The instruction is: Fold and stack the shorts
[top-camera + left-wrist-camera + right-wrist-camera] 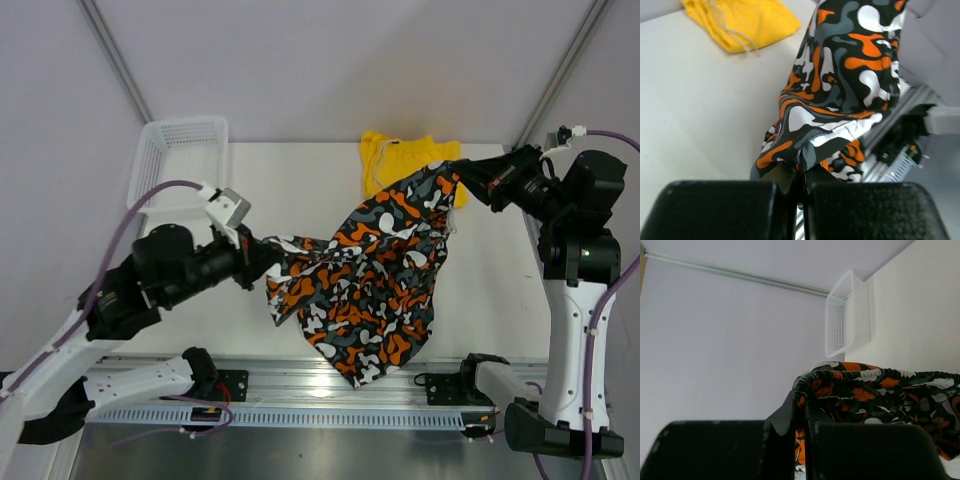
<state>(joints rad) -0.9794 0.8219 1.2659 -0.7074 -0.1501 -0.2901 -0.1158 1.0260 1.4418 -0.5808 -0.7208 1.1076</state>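
The patterned shorts (372,268), blotched orange, white, black and grey, hang stretched above the table between both arms. My left gripper (268,256) is shut on their left edge; in the left wrist view the cloth (840,95) bunches right at the closed fingers (775,182). My right gripper (462,172) is shut on the elastic waistband at the upper right, and the right wrist view shows that band (865,382) draped over its fingers (785,422). The yellow shorts (398,158) lie folded at the back of the table, partly hidden behind the patterned pair. Their pale drawstring (735,35) shows.
A white mesh basket (178,158) stands at the back left corner of the white table (300,190). A metal rail (300,385) runs along the near edge; the patterned shorts' lower end hangs over it.
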